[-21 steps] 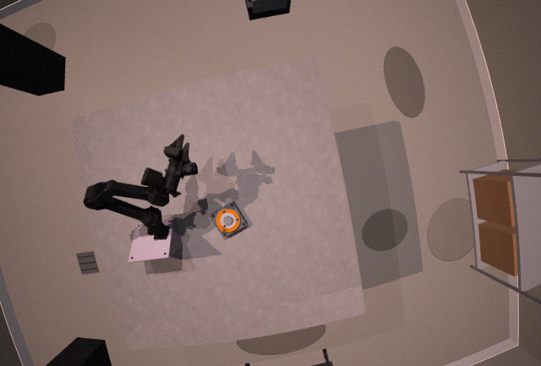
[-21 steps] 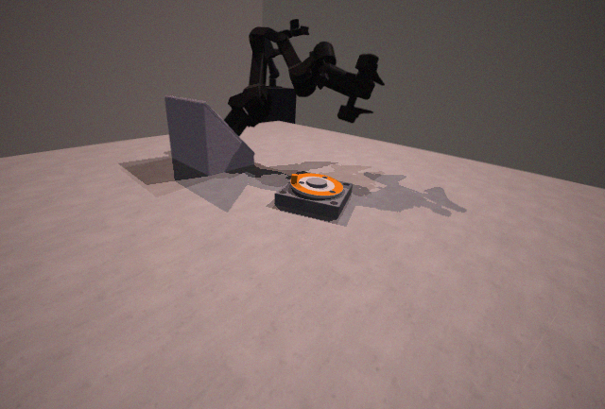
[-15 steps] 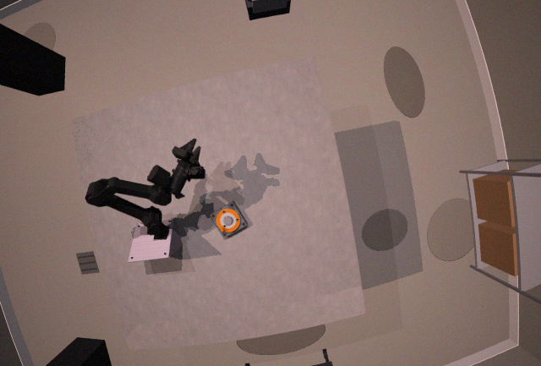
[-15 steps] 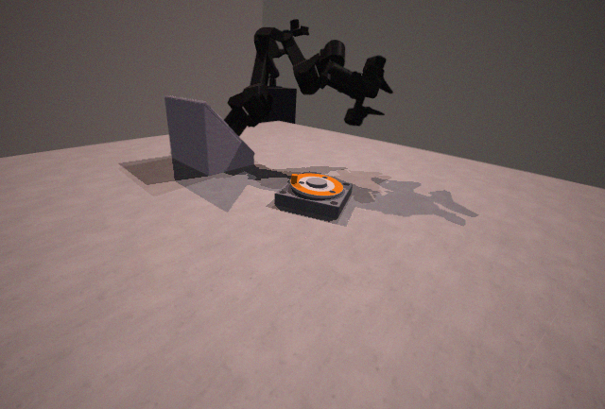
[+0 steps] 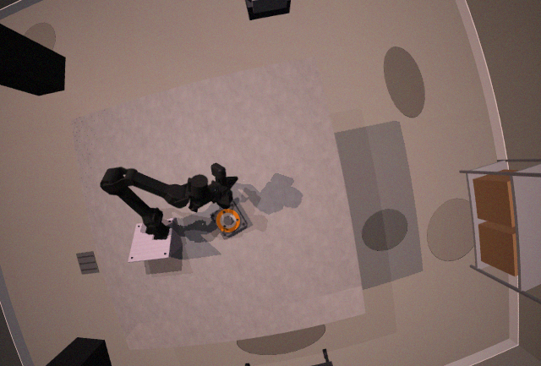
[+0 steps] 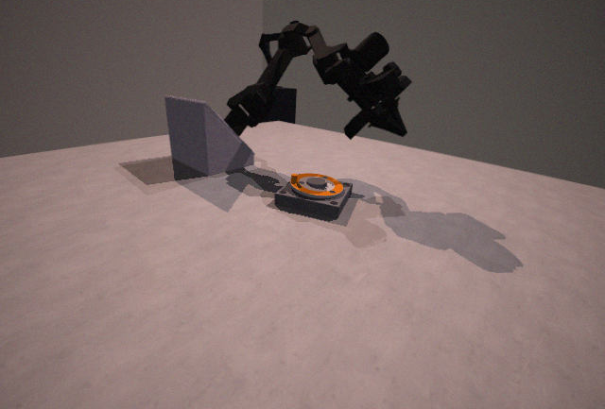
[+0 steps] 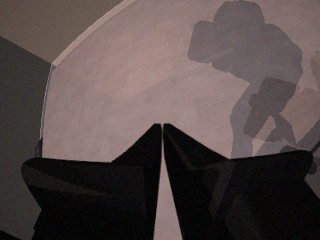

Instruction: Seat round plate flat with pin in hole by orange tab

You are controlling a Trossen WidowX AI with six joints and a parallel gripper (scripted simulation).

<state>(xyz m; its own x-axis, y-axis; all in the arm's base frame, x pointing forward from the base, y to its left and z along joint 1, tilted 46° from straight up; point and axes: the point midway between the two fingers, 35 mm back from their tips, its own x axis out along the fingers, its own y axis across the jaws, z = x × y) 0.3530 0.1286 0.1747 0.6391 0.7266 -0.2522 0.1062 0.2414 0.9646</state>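
- Top view: I see my arm reaching from its pale mount across the mat. The gripper (image 5: 226, 196) sits just beside the upper-left edge of the dark square base (image 5: 241, 227). The round plate (image 5: 227, 221), orange-ringed, lies on that base around the grey post (image 5: 227, 220). The plate is a short way from the fingertips, toward the bottom of the picture and slightly right. I cannot make out the pin or the hole at this size.

- Exterior view: the gripper (image 6: 396, 131) hangs in the air, well above the table (image 6: 146, 297) and to the right of the plate (image 6: 318, 186), touching nothing. The orange tab (image 6: 294, 179) stands up at the plate's left rim — the far side from the fingers. Whether the plate tilts, I cannot tell.

- Wrist view: the two dark fingers are pressed together at their tips, with nothing between them; only bare table and the arm's shadow lie ahead. The plate is out of sight here.

- My judgement: the coming move is a descent with closed fingers toward the plate's rim — to nudge it round the post.
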